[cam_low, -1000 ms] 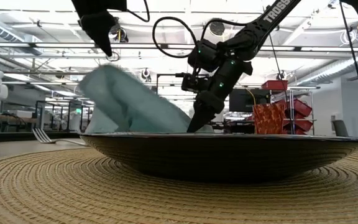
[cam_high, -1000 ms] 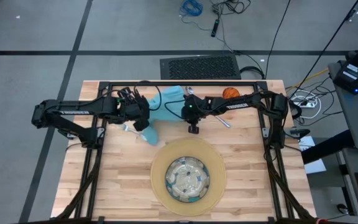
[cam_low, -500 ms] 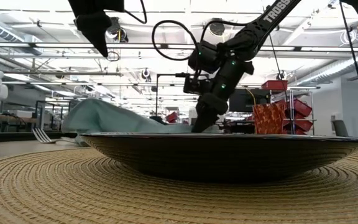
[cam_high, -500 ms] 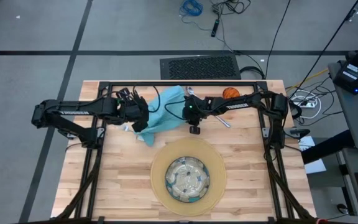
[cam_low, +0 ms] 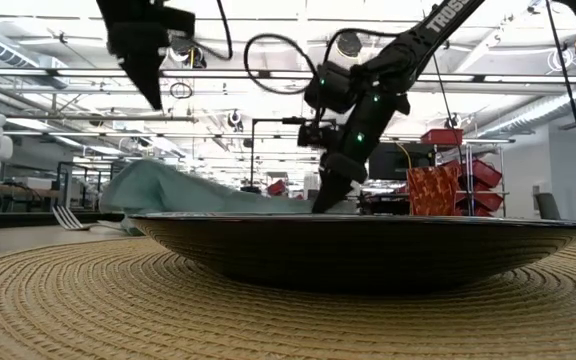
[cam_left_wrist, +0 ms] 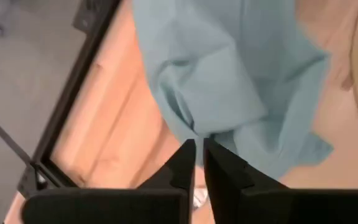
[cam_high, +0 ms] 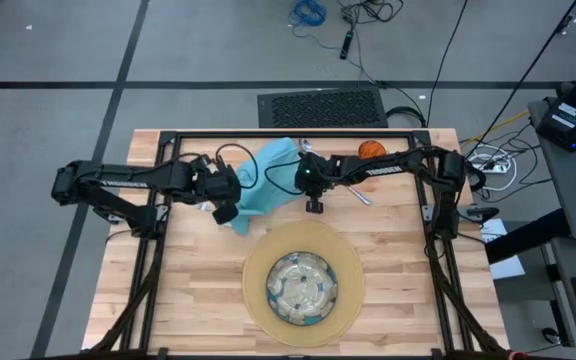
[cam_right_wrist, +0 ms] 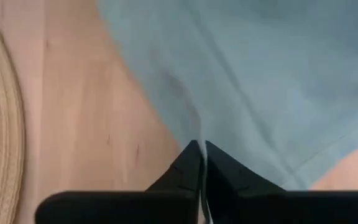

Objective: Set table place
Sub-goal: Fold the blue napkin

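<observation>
The teal napkin (cam_high: 266, 183) lies rumpled on the wooden table (cam_high: 188, 290) behind the tan mat (cam_high: 353, 285), which bears the glass plate (cam_high: 301, 285). It also shows in the low view (cam_low: 178, 188) and both wrist views (cam_left_wrist: 229, 68) (cam_right_wrist: 260, 74). My left gripper (cam_high: 224, 208) hovers above the napkin's left end, its fingers (cam_left_wrist: 219, 171) a narrow gap apart, holding nothing; in the low view it is high up (cam_low: 153, 95). My right gripper (cam_high: 314, 205) is shut on the napkin's right side, low at the table (cam_low: 326, 200). My right gripper pinches the napkin at a crease near its right edge (cam_right_wrist: 194, 134) between its two fingers, coming from above and slanting down. The napkin rests on the table around the hold; one layer or several, I cannot tell.
The orange cup (cam_high: 371, 150) stands at the far edge, right of the napkin. Silver cutlery (cam_high: 358, 194) lies near it, and a fork (cam_low: 68, 217) lies left of the napkin. Black frame rails (cam_high: 288, 134) border the table.
My left gripper has let go of the napkin's raised corner and come down a little, toward the table's near side. The lifted part of the napkin has fallen and now lies low on the table. Its right side stays in my right gripper.
</observation>
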{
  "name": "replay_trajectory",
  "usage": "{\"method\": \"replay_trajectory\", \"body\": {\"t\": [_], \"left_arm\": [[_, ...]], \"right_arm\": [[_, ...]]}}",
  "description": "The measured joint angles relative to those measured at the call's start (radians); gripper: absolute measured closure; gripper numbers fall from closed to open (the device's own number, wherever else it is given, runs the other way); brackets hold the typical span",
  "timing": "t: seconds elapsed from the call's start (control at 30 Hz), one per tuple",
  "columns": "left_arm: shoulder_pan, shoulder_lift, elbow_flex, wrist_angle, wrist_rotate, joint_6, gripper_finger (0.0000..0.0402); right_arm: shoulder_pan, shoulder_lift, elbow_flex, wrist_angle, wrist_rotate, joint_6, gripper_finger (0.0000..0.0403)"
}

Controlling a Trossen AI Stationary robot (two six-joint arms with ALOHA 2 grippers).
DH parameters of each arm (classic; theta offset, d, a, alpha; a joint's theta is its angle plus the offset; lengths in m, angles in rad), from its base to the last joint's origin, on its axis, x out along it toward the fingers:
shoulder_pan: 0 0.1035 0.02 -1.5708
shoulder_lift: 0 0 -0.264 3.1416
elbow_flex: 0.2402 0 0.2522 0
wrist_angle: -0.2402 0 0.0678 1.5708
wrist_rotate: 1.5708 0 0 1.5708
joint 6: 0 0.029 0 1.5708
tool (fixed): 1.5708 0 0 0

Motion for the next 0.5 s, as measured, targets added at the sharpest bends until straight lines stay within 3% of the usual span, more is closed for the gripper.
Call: {"method": "replay_trajectory", "body": {"t": [0.3, 0.5], "left_arm": [[-0.002, 0.001, -0.175, 0.195, 0.004, -0.023, 0.0270], [-0.002, 0.001, -0.250, 0.334, 0.013, -0.023, 0.0227]], "right_arm": [[-0.027, -0.185, 0.000, -0.003, 0.027, -0.001, 0.0403], [-0.056, -0.279, 0.000, -0.016, 0.067, 0.000, 0.0403]]}}
